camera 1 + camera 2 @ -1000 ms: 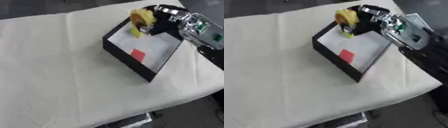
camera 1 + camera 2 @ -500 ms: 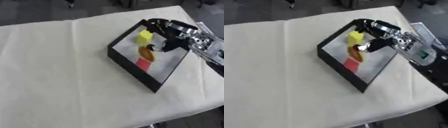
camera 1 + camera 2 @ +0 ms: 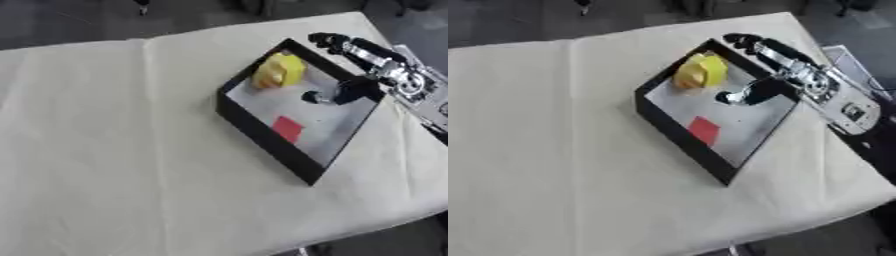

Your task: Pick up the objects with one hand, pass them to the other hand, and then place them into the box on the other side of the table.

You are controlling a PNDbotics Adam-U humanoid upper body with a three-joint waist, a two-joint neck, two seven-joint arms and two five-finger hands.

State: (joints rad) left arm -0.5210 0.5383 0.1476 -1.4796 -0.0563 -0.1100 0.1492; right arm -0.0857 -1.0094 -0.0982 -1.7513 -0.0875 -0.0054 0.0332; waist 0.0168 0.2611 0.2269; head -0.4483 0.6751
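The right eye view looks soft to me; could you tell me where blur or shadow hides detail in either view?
Right eye view: the robot hand is fairly clear, its fingers spread apart from the thumb over the box. Left eye view: the yellow object has fuzzy edges, the red patch shows no detail, and the far floor is dark.

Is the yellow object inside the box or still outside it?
Inside: the yellow object lies in the black box, free of the right hand.
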